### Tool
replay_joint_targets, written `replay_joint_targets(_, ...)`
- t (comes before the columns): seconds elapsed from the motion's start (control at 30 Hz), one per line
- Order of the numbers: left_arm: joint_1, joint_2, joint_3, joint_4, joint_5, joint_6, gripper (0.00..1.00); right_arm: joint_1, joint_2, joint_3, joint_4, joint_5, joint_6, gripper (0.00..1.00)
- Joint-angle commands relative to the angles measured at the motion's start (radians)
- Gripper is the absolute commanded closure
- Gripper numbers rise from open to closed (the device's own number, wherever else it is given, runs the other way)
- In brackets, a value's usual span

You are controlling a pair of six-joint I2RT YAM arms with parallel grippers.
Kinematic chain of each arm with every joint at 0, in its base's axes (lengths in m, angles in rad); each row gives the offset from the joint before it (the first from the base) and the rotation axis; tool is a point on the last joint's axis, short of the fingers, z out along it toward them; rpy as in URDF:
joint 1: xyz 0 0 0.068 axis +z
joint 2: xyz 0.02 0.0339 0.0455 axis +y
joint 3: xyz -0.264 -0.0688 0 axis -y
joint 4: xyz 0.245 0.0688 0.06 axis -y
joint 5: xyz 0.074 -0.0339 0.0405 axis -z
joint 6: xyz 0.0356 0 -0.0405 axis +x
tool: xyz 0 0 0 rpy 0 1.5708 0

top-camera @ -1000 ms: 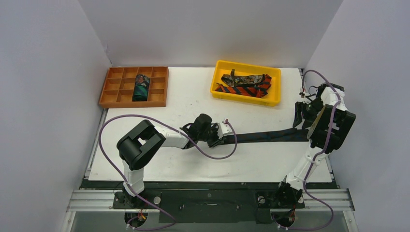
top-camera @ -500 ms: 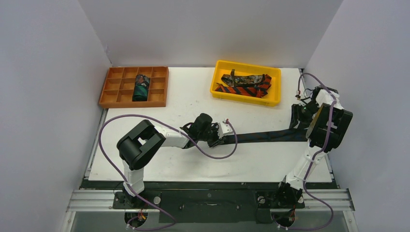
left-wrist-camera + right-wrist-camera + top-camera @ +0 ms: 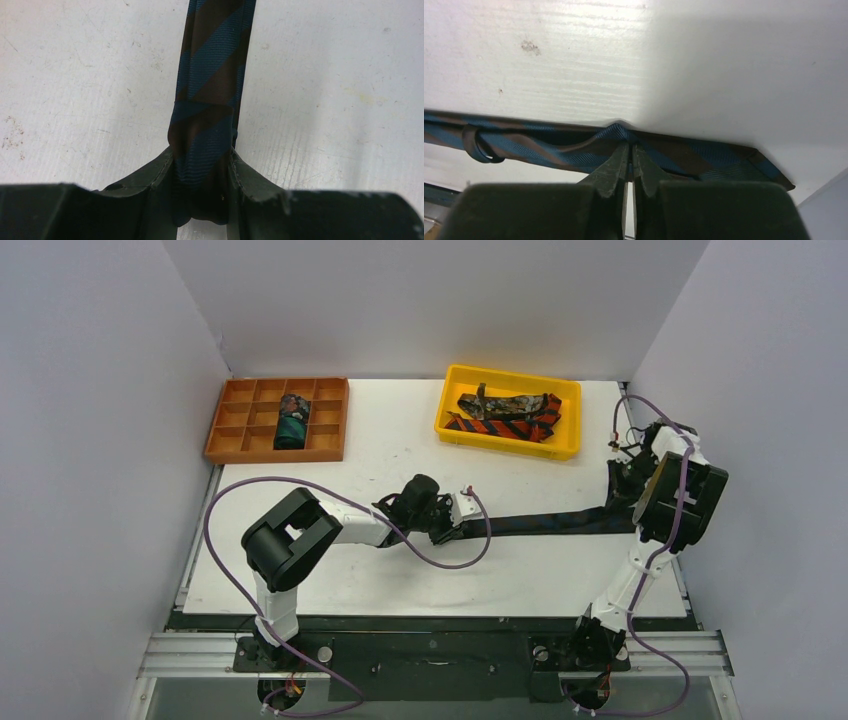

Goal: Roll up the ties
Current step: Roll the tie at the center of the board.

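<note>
A dark tie with blue and brown diagonal stripes lies stretched flat across the table between my two grippers. My left gripper is shut on its narrow end; in the left wrist view the bunched fabric fills the gap between the fingers. My right gripper is shut on the wide end, pinching a small ridge of cloth between its fingertips. A red-orange striped tie and a mottled brown tie lie in the yellow bin. A dark teal roll sits in the orange tray.
The yellow bin stands at the back centre-right and the orange compartment tray at the back left. The right wall and the table's right edge are close to my right arm. A purple cable loops above the table along the left arm.
My right gripper came down onto the tie's wide end and shut on it. The left gripper kept its hold and did not move.
</note>
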Motion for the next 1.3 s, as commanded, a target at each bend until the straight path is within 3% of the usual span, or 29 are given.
replay_joint_targets(0.0, 0.011, 0.063, -0.048, -0.242, -0.047, 0.002, 1.0, 0.001, -0.055, 0.052, -0.077, -0.017, -0.049, 1.0)
replay_joint_targets(0.33, 0.012, 0.067, -0.043, -0.247, -0.039, 0.002, 1.0, -0.025, -0.161, -0.008, -0.156, 0.054, -0.112, 1.0)
replay_joint_targets(0.6, 0.012, 0.068, -0.039, -0.263, -0.009, 0.005, 1.0, -0.011, -0.143, -0.175, 0.05, 0.168, -0.083, 1.0)
replay_joint_targets(0.87, 0.0, 0.048, -0.051, -0.285, 0.046, 0.014, 1.0, -0.005, -0.061, -0.081, 0.147, 0.211, -0.041, 1.0)
replay_joint_targets(1.27, -0.003, 0.053, -0.054, -0.295, 0.037, 0.015, 1.0, 0.002, -0.132, 0.017, -0.007, 0.048, -0.083, 1.0)
